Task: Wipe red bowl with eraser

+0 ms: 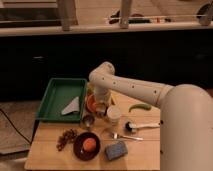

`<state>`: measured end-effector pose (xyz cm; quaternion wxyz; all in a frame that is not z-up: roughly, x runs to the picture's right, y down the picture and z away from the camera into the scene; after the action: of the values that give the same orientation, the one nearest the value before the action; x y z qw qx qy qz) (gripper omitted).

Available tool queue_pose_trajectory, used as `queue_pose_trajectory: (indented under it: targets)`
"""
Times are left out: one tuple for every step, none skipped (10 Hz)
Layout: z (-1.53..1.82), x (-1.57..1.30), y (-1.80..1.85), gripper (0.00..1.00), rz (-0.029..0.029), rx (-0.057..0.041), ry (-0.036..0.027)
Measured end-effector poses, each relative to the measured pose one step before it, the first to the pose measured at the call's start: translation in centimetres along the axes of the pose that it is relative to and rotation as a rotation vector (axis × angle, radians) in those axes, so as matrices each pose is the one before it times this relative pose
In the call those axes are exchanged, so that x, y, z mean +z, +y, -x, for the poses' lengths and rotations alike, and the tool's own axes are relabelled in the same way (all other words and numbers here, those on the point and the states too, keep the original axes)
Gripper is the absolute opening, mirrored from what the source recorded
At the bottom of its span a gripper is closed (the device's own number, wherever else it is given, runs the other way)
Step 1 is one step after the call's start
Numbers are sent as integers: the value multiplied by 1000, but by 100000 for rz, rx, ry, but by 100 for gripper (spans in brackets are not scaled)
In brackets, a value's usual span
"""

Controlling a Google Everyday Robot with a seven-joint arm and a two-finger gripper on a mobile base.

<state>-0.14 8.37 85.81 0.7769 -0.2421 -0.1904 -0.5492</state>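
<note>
Tool [100, 108] at glossy red bowl [91, 103], wooden table [147, 150]

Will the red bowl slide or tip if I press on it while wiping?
The red bowl looks glossy and shallow, so it likely slides on the wooden table rather than tips. The gripper hangs over its rim; pressure there might rock it.

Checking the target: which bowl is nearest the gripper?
The bright orange-red bowl beside the green tray; the gripper hangs over it. The maroon bowl sits apart at the front.
</note>
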Motion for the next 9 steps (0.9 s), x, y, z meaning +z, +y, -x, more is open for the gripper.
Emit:
queue_pose_trajectory:
  targets:
    - [-524,102,-187,0,254,985,-60]
    - [-838,182,-403,0,942,564,542]
    - [-694,108,-270,0,509,191,350]
    - [-534,97,-131,0,345,78,379]
    - [-368,-6,-546,0,120,-887,312]
    - [-93,-12,-809,0,-438,-1209,136]
    - [101,10,-472,0,-814,-1437,91]
    - [15,-96,-111,0,-640,-1166,159]
    - [319,-210,-811,0,-1867,-2423,-13]
